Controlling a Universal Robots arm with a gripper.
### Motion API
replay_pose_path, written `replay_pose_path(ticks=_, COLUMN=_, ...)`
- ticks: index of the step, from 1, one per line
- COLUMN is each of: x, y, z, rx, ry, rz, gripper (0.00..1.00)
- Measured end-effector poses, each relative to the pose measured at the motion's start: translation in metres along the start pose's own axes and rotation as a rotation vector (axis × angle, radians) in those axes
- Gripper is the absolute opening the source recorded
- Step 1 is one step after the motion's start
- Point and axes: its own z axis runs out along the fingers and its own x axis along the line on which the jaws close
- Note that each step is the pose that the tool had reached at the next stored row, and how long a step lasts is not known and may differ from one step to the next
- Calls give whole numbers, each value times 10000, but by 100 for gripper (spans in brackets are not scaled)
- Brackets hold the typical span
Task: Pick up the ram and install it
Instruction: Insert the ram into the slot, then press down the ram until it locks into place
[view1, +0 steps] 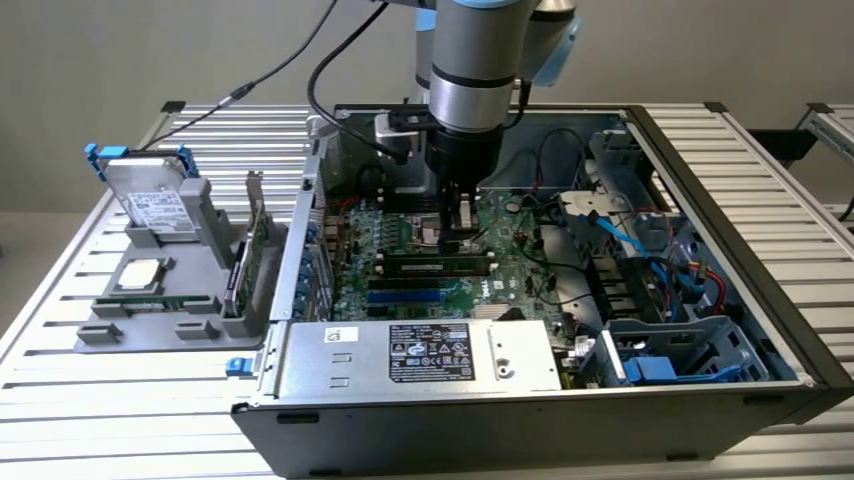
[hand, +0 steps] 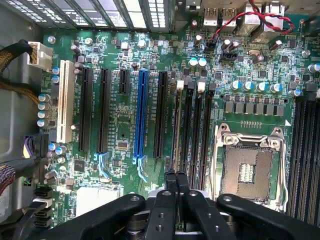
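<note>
Exterior view first: the arm drops straight down into the open computer case (view1: 534, 425), which sits on the slatted bench (view1: 107, 400). The pincer (view1: 462, 238) is low over the motherboard (view1: 400, 235), right at the memory slots. The ram (view1: 434, 265) lies lengthwise in one of those slots, directly under the fingertips, with its black chips facing the camera. Nearer the camera, the silver power supply (view1: 414, 355) runs along the case's front edge. To the exterior view's left, outside the case, a grey holder (view1: 200, 215) carries a hard drive (view1: 150, 200) standing upright and a green expansion card (view1: 244, 265) on its edge.

Now the wrist view, looking down on the motherboard (hand: 120, 125). The pincer (hand: 176, 175) has its two fingers pressed together, with barely a seam between them. The fingertips sit over the row of black memory slots between the blue slot (hand: 141, 115) and the empty processor socket (hand: 247, 170). The ram (hand: 177, 130) shows edge-on as a thin strip in the slot with the white latch. It runs straight up to the fingertips and meets them. From this angle I cannot tell whether the tips are resting on its upper edge or sitting just above it.
</note>
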Motion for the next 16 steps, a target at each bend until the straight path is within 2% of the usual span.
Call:
replay_pose_path(ticks=1, x=0, y=0, z=0, rx=0, ry=0, rz=0, gripper=10)
replay_pose_path(ticks=11, x=0, y=-1, z=0, rx=0, ry=0, rz=-1, gripper=10)
replay_pose_path(ticks=16, x=31, y=-105, z=-3, rx=0, ry=-2, rz=1, gripper=10)
